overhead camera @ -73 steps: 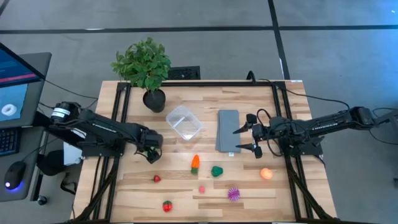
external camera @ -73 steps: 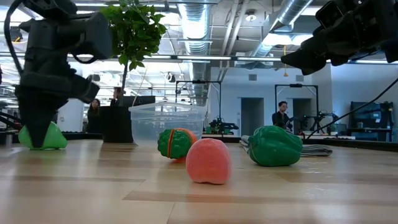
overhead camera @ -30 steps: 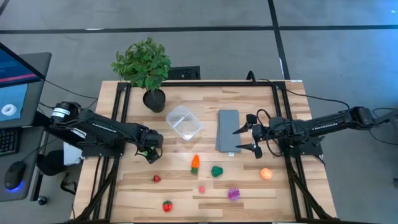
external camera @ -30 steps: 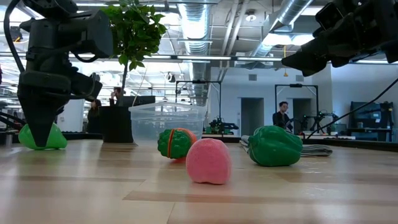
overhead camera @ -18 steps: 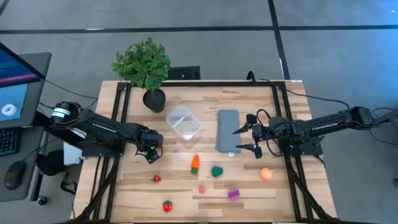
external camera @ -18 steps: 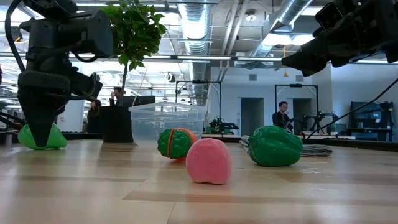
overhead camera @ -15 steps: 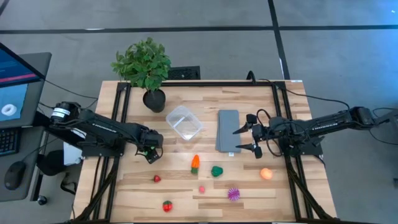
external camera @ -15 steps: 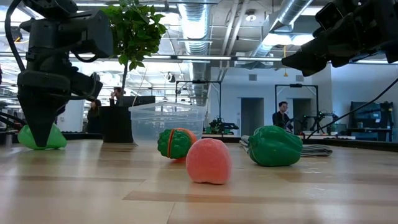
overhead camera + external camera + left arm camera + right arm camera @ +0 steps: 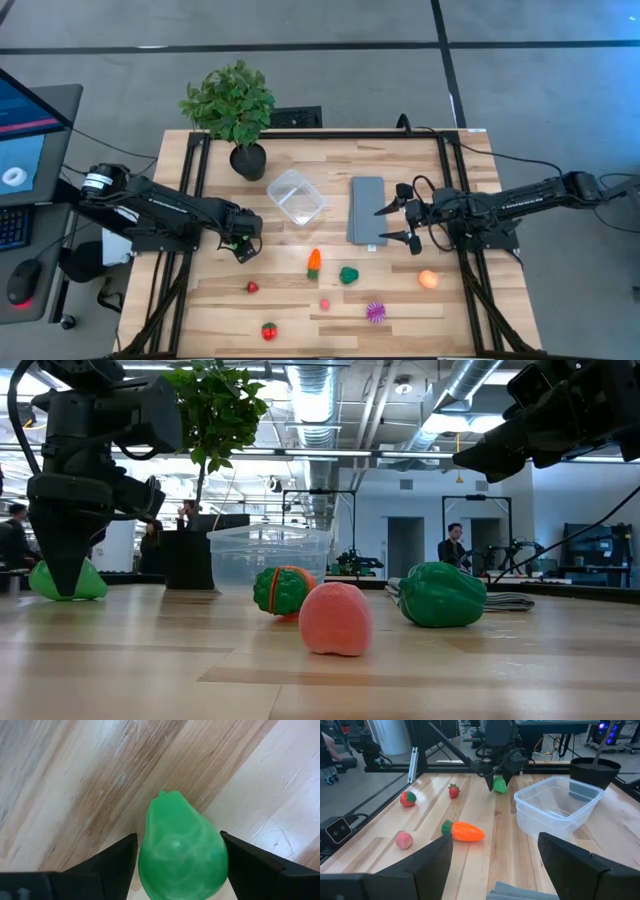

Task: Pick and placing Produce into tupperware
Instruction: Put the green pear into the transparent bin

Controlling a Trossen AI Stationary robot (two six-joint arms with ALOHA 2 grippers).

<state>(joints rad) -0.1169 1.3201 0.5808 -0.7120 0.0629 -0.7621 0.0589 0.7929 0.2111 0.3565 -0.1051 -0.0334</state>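
Left end effector [image 9: 243,247] points down at the surface [image 9: 290,300], its fingers [image 9: 107,860] spread either side of the green pear-shaped produce piece [image 9: 182,847], which lies on the wood between them; contact cannot be confirmed. Right end effector [image 9: 397,224] hovers spread beside the grey slab [image 9: 366,210], holding nothing. Clear tupperware [image 9: 296,196] sits empty between the arms. Carrot [image 9: 314,262], dark green piece [image 9: 348,274] and orange ball [image 9: 428,279] lie outside it.

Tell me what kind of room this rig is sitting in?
Most likely an open robotics lab or workshop. The low view shows exposed ceiling ducts and a person at another arm rig in the background, and the high view shows black framing around the wooden table.
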